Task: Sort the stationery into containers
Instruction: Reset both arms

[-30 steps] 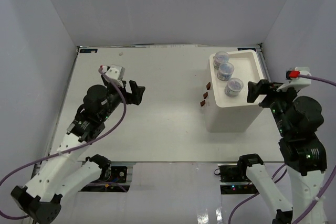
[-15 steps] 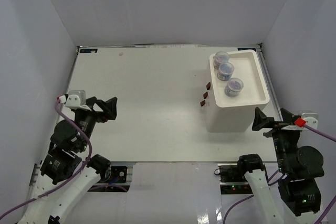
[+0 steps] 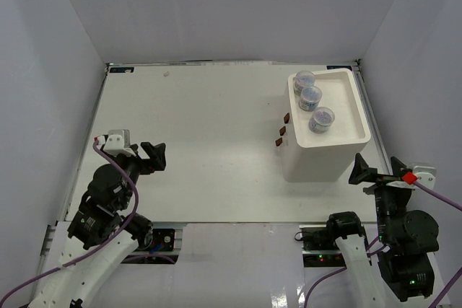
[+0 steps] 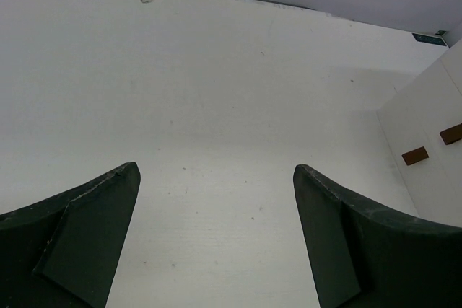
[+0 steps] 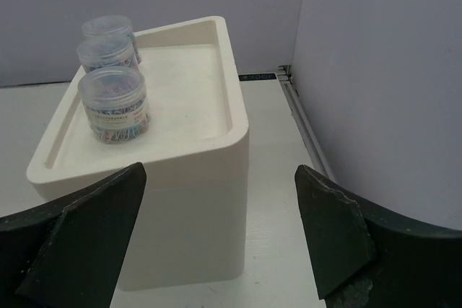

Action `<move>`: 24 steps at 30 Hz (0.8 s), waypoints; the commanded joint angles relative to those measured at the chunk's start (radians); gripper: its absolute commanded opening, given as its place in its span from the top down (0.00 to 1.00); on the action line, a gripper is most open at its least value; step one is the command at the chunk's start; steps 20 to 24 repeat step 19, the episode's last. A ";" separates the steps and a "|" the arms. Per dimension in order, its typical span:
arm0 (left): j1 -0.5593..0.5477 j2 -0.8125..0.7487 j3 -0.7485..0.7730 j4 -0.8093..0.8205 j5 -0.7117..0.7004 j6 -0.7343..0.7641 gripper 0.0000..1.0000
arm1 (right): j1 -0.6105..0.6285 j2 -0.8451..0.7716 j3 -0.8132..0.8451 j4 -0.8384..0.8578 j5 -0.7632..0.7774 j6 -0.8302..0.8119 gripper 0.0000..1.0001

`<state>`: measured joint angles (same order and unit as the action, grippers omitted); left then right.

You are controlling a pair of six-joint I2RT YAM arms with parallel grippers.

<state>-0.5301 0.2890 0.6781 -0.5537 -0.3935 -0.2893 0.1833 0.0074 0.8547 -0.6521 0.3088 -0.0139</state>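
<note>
Three jars [image 3: 310, 96] stood in the tray top of the white organiser [image 3: 345, 110], far right. The right gripper [image 5: 220, 178], fingers spread, hung just near of it. The left gripper [image 4: 215, 178], likewise spread, hung well apart over the table [image 3: 216, 106], near left.

organiser [image 4: 430, 110] cut off at left wrist view's right edge, its inside hidden, jars [image 3: 311, 96] with contents too small overhead

The left claw [image 4: 215, 169] gapes above the table [image 4: 216, 84], seemingly the organiser [image 4: 426, 117] with brown handles [image 4: 415, 155] at right.
</note>
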 commanded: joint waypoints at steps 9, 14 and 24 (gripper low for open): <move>0.004 -0.005 -0.034 0.025 0.005 -0.022 0.02 | -0.002 -0.083 -0.028 0.039 0.000 -0.037 0.10; 0.004 -0.005 -0.049 0.028 -0.001 -0.028 0.02 | -0.002 -0.080 -0.032 0.039 -0.011 -0.044 0.10; 0.004 0.012 -0.052 0.037 -0.010 -0.022 0.02 | -0.002 -0.076 -0.049 0.052 -0.016 -0.046 0.10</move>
